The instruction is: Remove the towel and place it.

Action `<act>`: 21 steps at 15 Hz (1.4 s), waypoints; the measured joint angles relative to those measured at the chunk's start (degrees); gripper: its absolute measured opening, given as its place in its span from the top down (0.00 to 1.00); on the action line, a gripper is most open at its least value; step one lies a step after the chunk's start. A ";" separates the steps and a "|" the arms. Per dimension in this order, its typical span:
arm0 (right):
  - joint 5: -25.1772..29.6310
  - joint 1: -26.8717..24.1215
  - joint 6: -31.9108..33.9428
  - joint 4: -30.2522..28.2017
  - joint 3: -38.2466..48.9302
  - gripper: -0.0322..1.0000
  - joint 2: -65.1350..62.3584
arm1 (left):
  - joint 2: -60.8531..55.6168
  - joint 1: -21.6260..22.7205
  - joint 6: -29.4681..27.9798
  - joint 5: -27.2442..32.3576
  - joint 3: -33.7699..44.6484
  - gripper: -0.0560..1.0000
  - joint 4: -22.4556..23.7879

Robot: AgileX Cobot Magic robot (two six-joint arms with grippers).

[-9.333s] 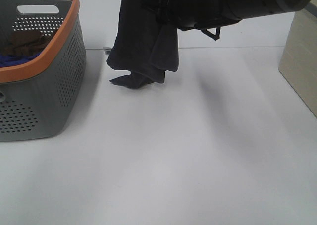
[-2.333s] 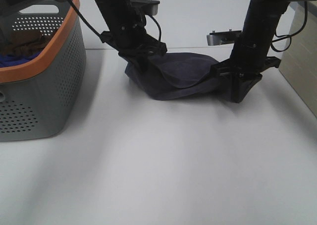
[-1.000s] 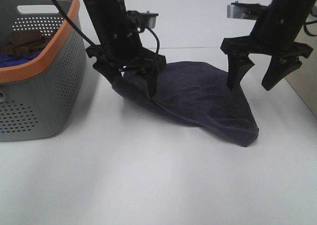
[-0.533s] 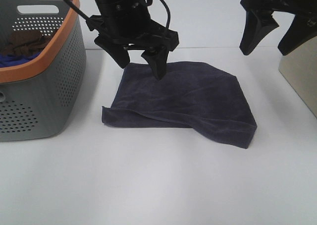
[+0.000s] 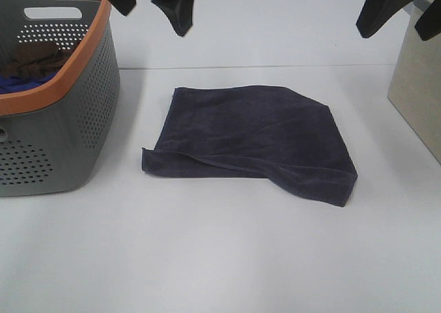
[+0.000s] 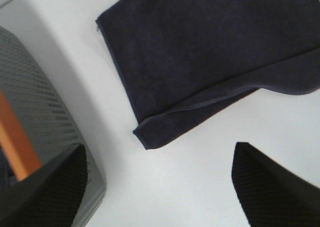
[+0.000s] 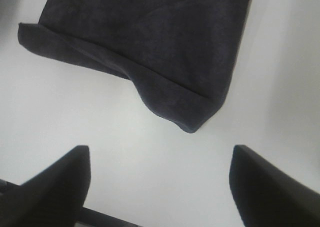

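Towel [image 5: 251,137] lies folded flat beside basket [image 5: 89,120]. Left gripper [image 6: 155,182] and right gripper [image 7: 157,182] spread, empty, above towel. Retreat straight upward, avoid snagging cloth.

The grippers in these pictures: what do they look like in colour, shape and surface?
Both are black. The left gripper has two broad fingers that narrow to a tip, with a fine dotted grid texture on their surface. The right gripper has the same wedge-shaped fingers, matte and dark. In the exterior high view only their pointed black tips show. No cables or markings are visible.
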 joint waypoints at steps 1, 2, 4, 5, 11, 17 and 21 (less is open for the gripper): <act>0.00 -2.12 1.43 -0.23 0.00 0.31 -1.20 | -1.89 2.98 0.00 -0.11 1.20 0.23 -1.20; 0.00 -3.78 1.89 -0.29 0.00 0.31 -1.83 | -3.04 4.81 0.00 -0.11 2.18 0.23 -2.01; 0.00 -10.31 2.18 -1.20 0.00 0.31 -4.01 | -8.08 12.38 0.34 -0.23 7.45 0.23 -3.61; 0.00 -13.12 2.18 -2.69 0.17 0.31 -5.10 | -11.34 15.76 0.63 -0.23 11.46 0.23 -3.27; 0.00 -14.67 2.23 -4.93 18.05 0.31 -25.95 | -42.00 35.47 -1.20 -0.69 45.15 0.23 -0.46; -0.86 -14.67 0.74 -7.10 34.38 0.31 -50.13 | -65.66 38.27 3.27 -5.73 59.99 0.23 4.35; -4.64 -14.67 0.23 -8.19 44.18 0.31 -63.94 | -77.81 38.27 4.35 -13.58 70.99 0.23 4.07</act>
